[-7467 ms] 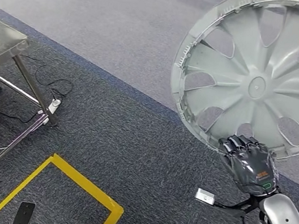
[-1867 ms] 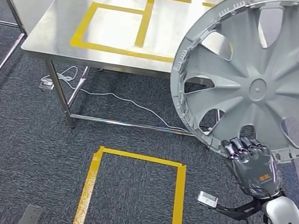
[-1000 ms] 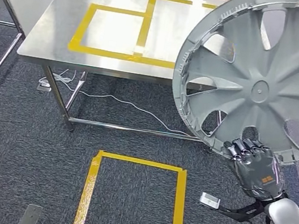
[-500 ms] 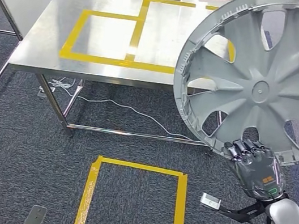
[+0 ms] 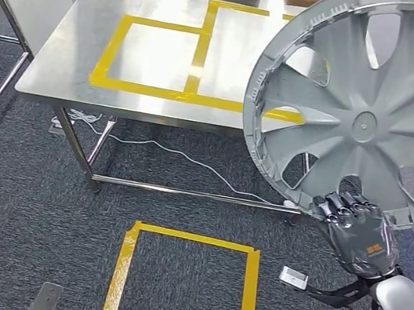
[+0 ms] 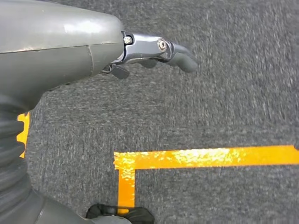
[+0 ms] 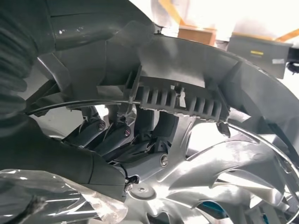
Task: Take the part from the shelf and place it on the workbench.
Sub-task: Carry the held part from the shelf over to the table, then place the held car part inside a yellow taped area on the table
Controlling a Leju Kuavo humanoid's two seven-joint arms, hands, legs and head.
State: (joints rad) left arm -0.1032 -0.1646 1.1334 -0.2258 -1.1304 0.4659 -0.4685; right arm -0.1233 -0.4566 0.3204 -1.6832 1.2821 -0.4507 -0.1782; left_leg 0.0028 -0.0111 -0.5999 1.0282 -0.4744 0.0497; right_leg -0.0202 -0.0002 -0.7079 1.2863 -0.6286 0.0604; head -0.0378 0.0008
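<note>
While right hand (image 5: 359, 235) fingers grip one wheel cover (image 5: 368, 110), left hand (image 6: 53, 51) fingers hold nothing; one workbench (image 5: 65, 60).

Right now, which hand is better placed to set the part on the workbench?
The right hand. It already grips the wheel cover by its lower rim, holding it up near the workbench. The left hand hangs over the carpet and holds nothing.

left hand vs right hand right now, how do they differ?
The right hand is raised and grips the rim of the grey wheel cover; the left hand hangs low over the carpet, holding nothing. Right-hand fingers curl around the rim; left-hand fingers extend loosely. Both are dark grey.
</note>
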